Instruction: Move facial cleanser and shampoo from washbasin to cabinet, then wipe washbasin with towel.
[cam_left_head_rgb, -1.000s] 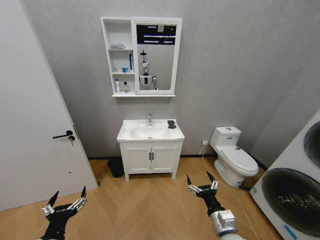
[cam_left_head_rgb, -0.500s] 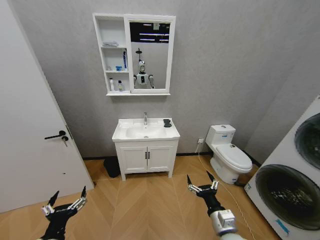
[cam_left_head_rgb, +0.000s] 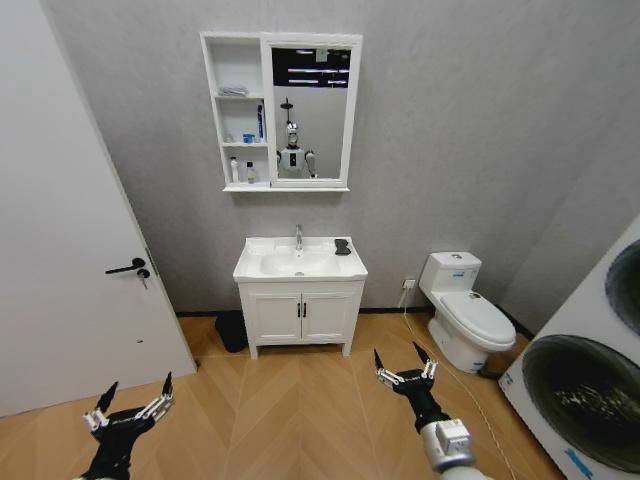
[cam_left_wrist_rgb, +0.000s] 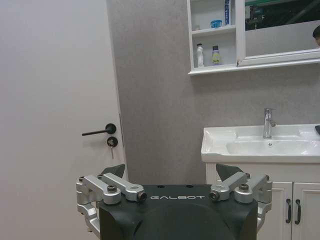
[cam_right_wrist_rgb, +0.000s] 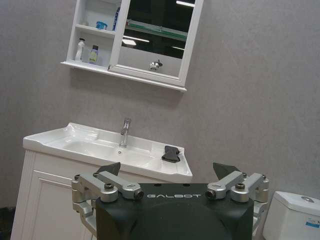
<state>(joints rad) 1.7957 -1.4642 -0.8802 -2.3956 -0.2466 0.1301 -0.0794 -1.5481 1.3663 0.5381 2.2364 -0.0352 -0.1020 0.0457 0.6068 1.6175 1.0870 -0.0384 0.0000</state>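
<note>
Standing in the cabinet (cam_left_head_rgb: 240, 110): two bottles (cam_left_head_rgb: 242, 172); one towel (cam_left_head_rgb: 343, 246) on washbasin (cam_left_head_rgb: 262, 272).

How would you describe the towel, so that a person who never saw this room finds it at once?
Find the white washbasin under the wall-hung cabinet with its mirror. On the basin's flat rim, at the back corner on the toilet's side of the chrome tap, lies the towel. It is the one small dark cloth on the white ceramic.
</note>
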